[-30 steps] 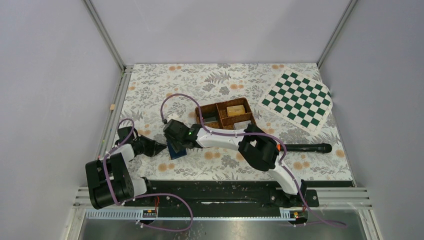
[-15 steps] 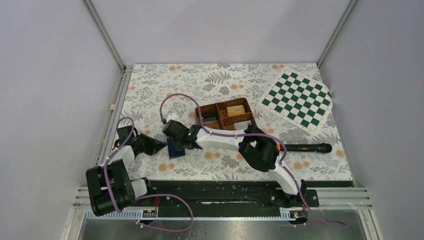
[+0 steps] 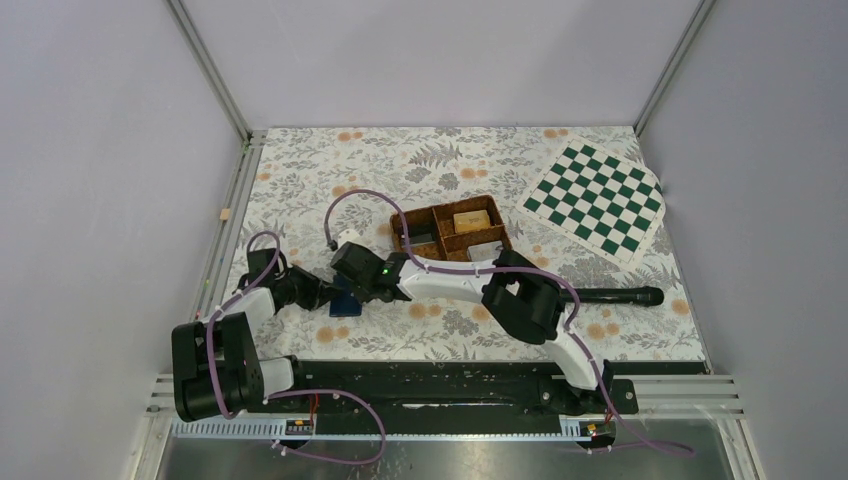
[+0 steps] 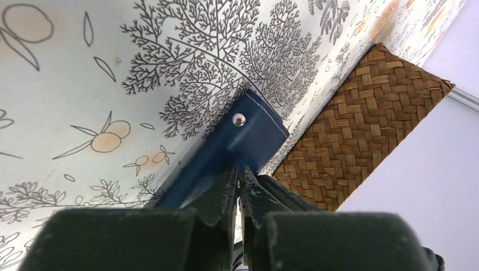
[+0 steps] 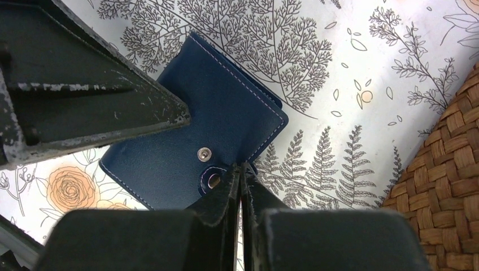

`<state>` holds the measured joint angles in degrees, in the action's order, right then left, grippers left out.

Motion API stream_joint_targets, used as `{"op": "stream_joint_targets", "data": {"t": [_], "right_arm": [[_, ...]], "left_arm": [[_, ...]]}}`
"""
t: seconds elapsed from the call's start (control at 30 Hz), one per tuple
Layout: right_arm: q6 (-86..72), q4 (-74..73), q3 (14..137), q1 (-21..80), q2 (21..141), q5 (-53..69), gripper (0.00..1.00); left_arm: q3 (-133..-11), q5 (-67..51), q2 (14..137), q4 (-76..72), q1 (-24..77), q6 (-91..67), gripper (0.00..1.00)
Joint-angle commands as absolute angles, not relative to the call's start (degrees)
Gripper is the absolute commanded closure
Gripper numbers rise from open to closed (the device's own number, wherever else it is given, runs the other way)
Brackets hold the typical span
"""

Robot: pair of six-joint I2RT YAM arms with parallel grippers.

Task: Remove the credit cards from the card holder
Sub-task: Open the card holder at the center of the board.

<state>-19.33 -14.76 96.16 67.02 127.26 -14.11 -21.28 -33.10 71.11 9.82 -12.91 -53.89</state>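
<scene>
Opening the card holder [image 5: 186, 130] by its snap tab [image 5: 212, 179]
Left jaws pinch its edge; right jaws pinch the snap tab. It lies on the flowery counter [image 5: 316, 34] near the wicker tray [image 5: 452, 169]. Hold left steady, lift the snap tab slowly.

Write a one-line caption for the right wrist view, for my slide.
Right gripper pinches the snap tab of the navy card holder on floral cloth, wicker tray at right.
</scene>
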Motion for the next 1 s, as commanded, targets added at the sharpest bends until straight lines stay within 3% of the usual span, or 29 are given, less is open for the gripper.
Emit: {"op": "stream_joint_targets", "data": {"t": [0.0, 0.2, 0.33, 0.47, 0.57, 0.73, 0.97], "right_arm": [[-19.0, -15.0, 94.6, 67.3, 122.8, -15.0, 0.95], [-19.4, -17.9, 95.7, 67.3, 122.6, -19.2, 0.93], [-20.3, -16.6, 93.5, 67.3, 119.6, -19.3, 0.84], [-22.3, -15.2, 92.1, 67.4, 117.4, -17.0, 0.64], [-22.6, -13.2, 91.2, 67.4, 117.5, -16.0, 0.46], [-22.6, -16.7, 95.1, 67.9, 120.8, -17.5, 0.28], [-24.3, -18.9, 101.2, 68.8, 126.3, -17.0, 0.27]], "left_arm": [[-21.5, -31.0, 72.4, 8.4, -12.7, -54.3, 0.95], [-21.9, -29.6, 68.9, 10.4, -12.7, -54.4, 0.93], [-23.8, -26.4, 65.7, 15.6, -12.7, -52.6, 0.9], [-25.2, -24.0, 63.5, 18.4, -12.7, -51.4, 0.88], [-26.8, -24.3, 64.5, 19.7, -13.3, -50.0, 0.8], [-29.8, -26.4, 66.7, 23.4, -17.3, -46.4, 0.75], [-29.0, -22.8, 62.2, 25.3, -20.2, -45.8, 0.71]]}}
